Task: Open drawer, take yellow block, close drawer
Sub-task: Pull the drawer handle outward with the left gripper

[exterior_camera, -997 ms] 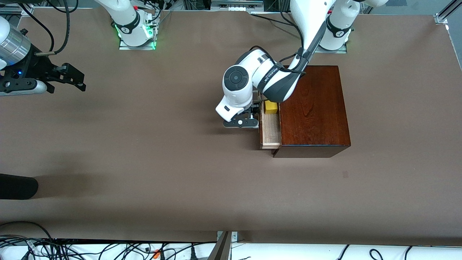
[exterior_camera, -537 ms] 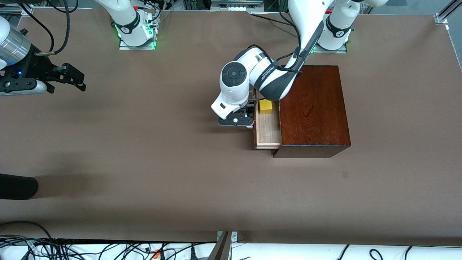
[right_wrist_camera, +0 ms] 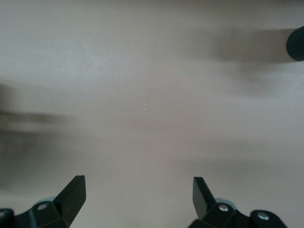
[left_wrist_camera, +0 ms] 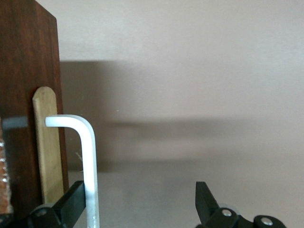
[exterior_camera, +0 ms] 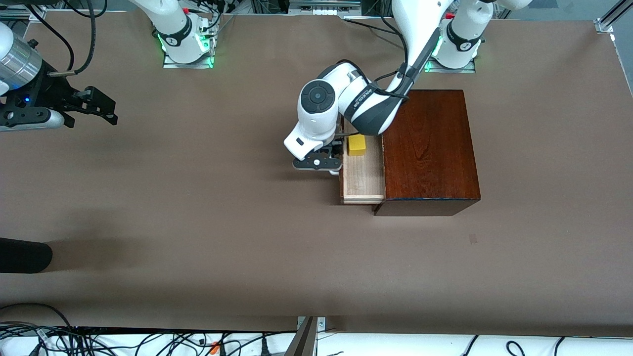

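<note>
Brown table (exterior_camera: 198, 222) with a glossy mahogany box (exterior_camera: 428, 148) sitting toward the left arm's end. Its drawer (exterior_camera: 363, 173) is pulled partway out, pale wood floor showing, and the yellow block (exterior_camera: 356, 145) sits inside at the end farther from the front camera. The left gripper (left_wrist_camera: 140, 204) is at the drawer's front, fingers spread wide, with one finger (left_wrist_camera: 71, 204) tucked between the white handle (left_wrist_camera: 88, 161) and the dark drawer front and the other out in the open, so not clamped on it. The right gripper (right_wrist_camera: 139, 197) waits over bare table at the right arm's end, fingers wide, holding nothing.
</note>
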